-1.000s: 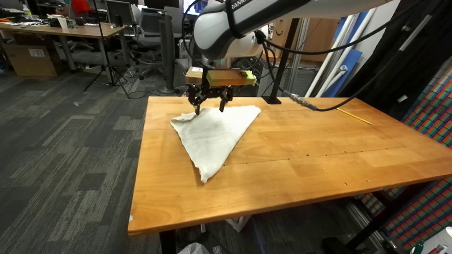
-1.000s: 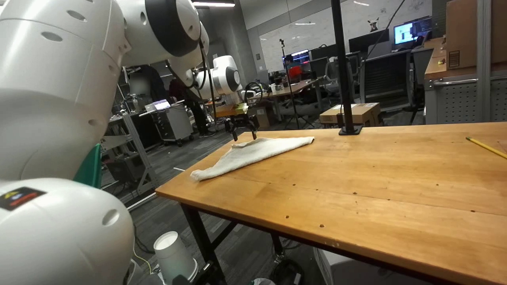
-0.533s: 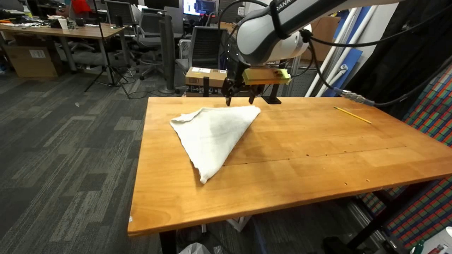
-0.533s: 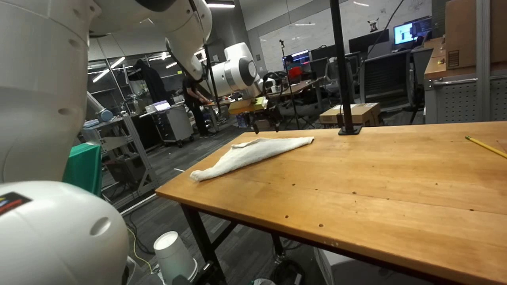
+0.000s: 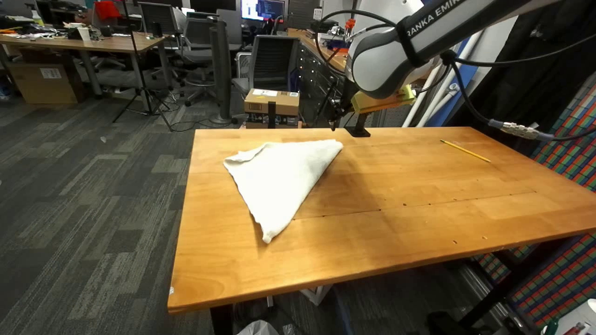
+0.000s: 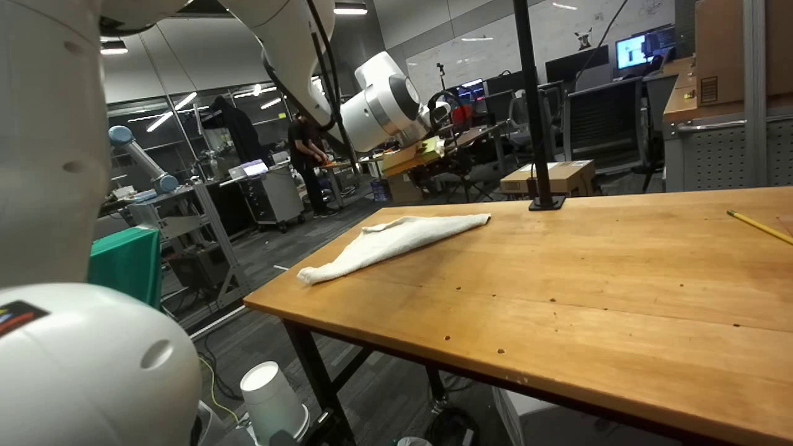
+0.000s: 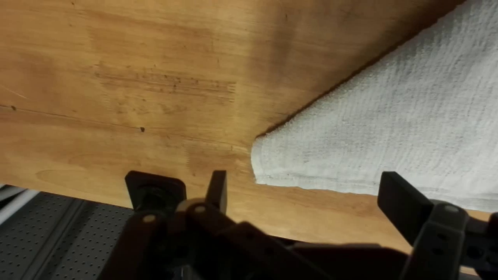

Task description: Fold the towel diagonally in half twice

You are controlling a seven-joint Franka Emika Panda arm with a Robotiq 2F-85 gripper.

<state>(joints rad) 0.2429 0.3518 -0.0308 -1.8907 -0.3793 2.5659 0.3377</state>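
We have our hand (image 7: 305, 186) empty, jaws parted, near the towel's (image 5: 284, 181) tip by the worktop's (image 5: 419, 225) far edge, presumably to start the second fold.

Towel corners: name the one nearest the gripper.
The towel corner nearest the black post; it alone shows in the wrist view, the others lying farther away.

Yellow pencil (image 5: 465, 150) lies on wooden table (image 5: 396, 200), three o'clock in both exterior views; cardboard box (image 5: 285, 105), eleven o'clock in exterior view.

Rough cloth towel (image 5: 285, 181), wooden tabletop (image 5: 396, 195)
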